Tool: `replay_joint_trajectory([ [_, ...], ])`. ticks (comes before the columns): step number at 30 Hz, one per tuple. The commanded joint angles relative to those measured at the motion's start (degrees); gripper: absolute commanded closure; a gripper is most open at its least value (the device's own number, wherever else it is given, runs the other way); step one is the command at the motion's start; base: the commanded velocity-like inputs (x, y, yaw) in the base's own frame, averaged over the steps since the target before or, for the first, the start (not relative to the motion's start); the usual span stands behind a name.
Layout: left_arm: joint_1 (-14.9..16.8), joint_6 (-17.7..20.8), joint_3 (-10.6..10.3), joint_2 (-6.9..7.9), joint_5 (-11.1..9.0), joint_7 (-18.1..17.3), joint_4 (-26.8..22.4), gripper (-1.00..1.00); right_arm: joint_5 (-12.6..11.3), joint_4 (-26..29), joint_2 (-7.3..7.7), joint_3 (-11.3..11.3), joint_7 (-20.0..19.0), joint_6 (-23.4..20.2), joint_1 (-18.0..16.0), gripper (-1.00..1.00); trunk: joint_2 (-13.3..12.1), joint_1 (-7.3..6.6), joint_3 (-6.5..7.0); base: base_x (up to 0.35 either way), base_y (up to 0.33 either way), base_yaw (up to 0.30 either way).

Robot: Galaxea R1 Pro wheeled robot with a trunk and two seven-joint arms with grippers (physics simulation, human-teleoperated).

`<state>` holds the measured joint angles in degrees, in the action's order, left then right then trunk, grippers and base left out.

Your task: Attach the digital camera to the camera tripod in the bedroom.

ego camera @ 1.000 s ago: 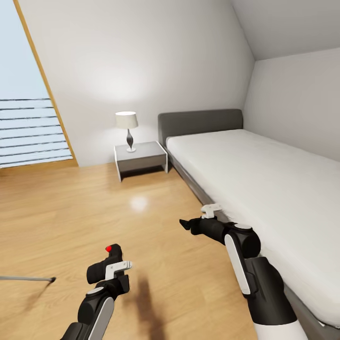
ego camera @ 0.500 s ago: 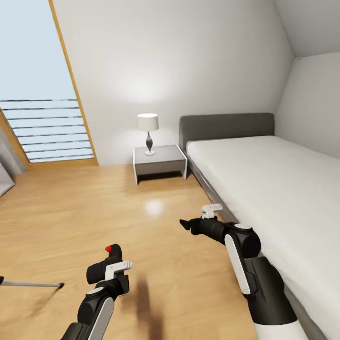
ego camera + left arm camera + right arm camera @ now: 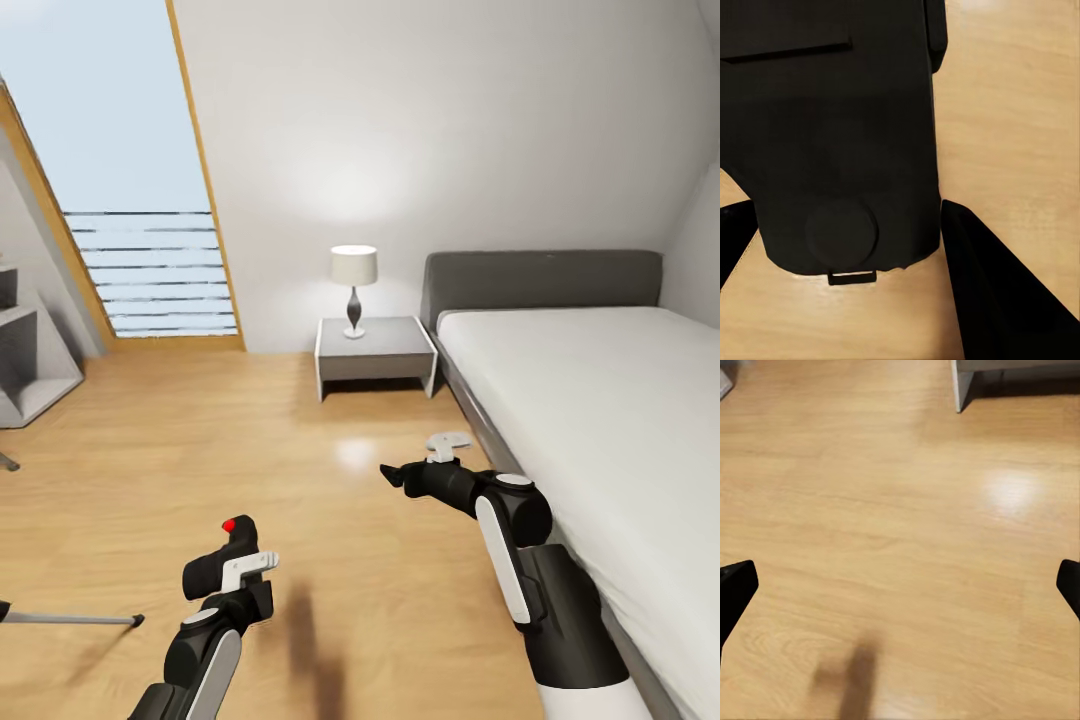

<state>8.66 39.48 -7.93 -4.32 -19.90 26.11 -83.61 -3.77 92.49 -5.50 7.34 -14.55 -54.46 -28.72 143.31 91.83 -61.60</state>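
Note:
The black digital camera (image 3: 238,542) with its red button (image 3: 229,524) sits in my left gripper (image 3: 228,578), low over the wood floor. In the left wrist view the camera's dark body (image 3: 840,135) stands between the two fingers (image 3: 997,292), which are shut on it. My right gripper (image 3: 392,475) hangs in front of the bed's side; its fingertips (image 3: 735,592) stand far apart, open, with only floor between them. A silver leg of the camera tripod (image 3: 70,620) with a black foot lies along the lower left edge; the rest of the tripod is out of view.
A white bed (image 3: 600,420) with a grey headboard runs along the right. A grey nightstand (image 3: 375,350) with a lamp (image 3: 354,275) stands beside it. A tall slanted window (image 3: 130,200) and grey stepped shelves (image 3: 30,370) are at the left. Wood floor (image 3: 900,510) lies between.
The whole head view has swung left: bed, nightstand and window sit further right in the picture, and grey shelves have come in. Both arms keep their pose; the camera stays held.

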Motion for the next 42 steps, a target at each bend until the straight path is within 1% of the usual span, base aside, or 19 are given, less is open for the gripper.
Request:
replay_joint_trajectory([
  [1,0.0,0.2,-0.1,0.00,-0.4,0.5,-0.1,1.00,-0.4,0.1,-0.01,0.0,0.1,-0.3,0.0,-1.00,0.0,0.02,-0.04,0.339,-0.123,0.282],
  [26,0.0,0.1,-0.1,-0.01,-0.3,0.8,-0.1,1.00,-0.3,0.1,0.05,0.0,0.2,-0.3,0.0,-1.00,0.0,0.02,0.01,0.339,-0.105,0.282],
  [33,0.0,0.0,-0.1,0.01,-0.2,0.9,-0.1,1.00,-0.3,0.1,0.00,0.1,0.2,-0.3,0.0,-1.00,0.0,0.02,0.01,0.339,-0.044,0.283],
  [38,0.0,0.0,-0.1,0.01,-0.2,0.9,-0.1,1.00,-0.2,0.1,0.01,1.5,0.2,-0.3,0.0,-1.00,0.0,0.02,0.01,0.339,-0.017,0.284],
  [42,0.0,0.0,-0.1,0.01,-0.2,0.9,-0.1,1.00,-0.1,0.1,0.04,2.1,0.2,-0.3,0.0,-1.00,0.0,0.02,0.01,0.339,-0.053,0.269],
])
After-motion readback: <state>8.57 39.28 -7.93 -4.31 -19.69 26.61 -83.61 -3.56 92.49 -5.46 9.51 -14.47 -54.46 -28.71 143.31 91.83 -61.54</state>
